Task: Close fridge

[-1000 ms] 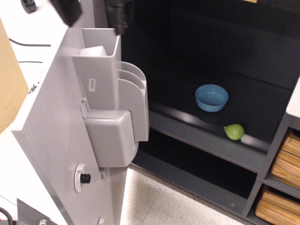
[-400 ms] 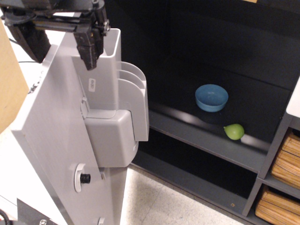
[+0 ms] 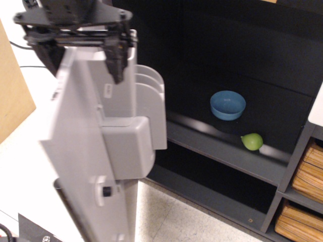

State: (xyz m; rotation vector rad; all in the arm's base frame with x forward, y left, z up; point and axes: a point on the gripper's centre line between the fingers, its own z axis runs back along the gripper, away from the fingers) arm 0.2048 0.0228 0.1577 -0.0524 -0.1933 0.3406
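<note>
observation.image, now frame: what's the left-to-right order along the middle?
Fridge door → grey inner bins → blue bowl → green fruit → wicker baskets

The gripper (image 3: 83, 53) is seen as a black assembly of flat, layered metal bars and linkages, edged with thin bright lines. Small round screws or pins are visible at the joints. Two dark fingers (image 3: 117, 63) are shown, blocky and tapering to blunt tips. No markings can be made out.
</note>
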